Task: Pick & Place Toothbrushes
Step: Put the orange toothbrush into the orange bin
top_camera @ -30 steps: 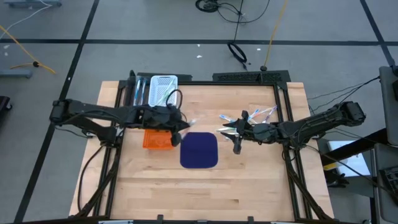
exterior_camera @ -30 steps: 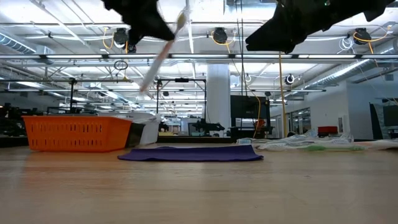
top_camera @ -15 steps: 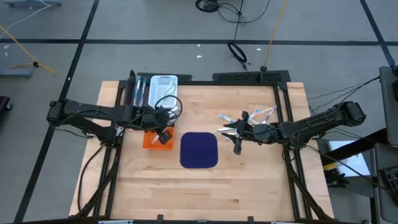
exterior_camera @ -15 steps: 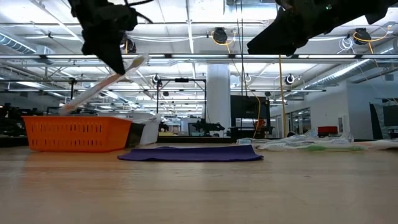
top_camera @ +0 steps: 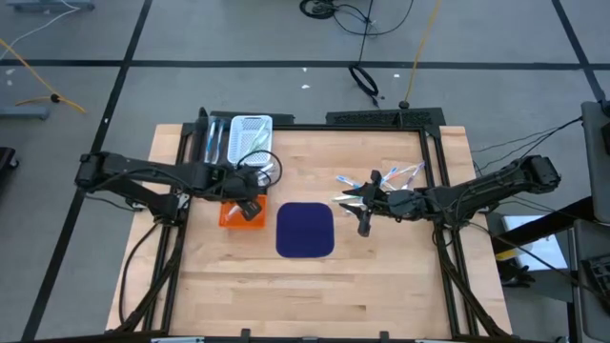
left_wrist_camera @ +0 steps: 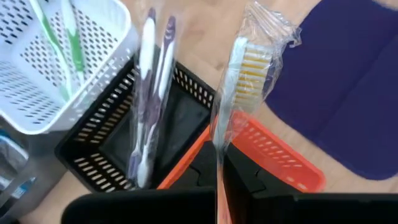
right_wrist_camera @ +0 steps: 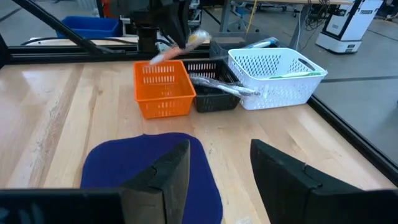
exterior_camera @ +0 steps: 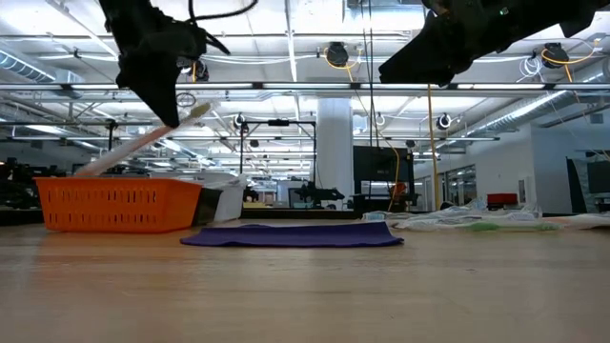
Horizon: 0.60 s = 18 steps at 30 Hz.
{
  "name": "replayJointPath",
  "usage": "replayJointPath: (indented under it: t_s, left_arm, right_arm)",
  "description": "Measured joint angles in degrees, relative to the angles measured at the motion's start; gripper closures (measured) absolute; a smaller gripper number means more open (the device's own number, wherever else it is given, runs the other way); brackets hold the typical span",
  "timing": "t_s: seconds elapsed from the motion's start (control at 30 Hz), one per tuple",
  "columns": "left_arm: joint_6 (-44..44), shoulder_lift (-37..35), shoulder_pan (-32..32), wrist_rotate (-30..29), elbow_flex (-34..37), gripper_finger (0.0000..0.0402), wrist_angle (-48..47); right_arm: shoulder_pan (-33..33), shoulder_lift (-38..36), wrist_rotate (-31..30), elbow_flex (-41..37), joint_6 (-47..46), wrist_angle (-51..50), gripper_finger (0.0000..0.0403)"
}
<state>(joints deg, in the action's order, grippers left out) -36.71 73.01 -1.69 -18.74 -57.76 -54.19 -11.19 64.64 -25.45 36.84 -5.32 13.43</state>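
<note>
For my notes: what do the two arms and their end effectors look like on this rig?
Both arms are dark, nearly black, slim and jointed, each with a black cable looping along it. The left end effector and the right end effector are the same matte black. The right wrist view shows two dark, wedge-shaped fingers with narrow tips. No markings or labels are legible.

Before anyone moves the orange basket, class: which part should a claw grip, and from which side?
Grip the top rim of the wall facing the blue mat, coming down from above. The orange basket stands upright and open-topped, with thin slotted walls a claw can straddle. The black basket crowds a neighbouring side.
</note>
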Motion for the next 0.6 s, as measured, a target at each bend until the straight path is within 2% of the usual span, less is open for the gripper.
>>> replayJointPath:
  t_s: [0.6]
  left_arm:
    - [-1.12, 8.31, 0.00, 0.03, -0.07, 0.0401, -0.97]
  right_arm:
    - [0.01, -0.02, 0.00, -0.04, 0.02, -0.04, 0.0243]
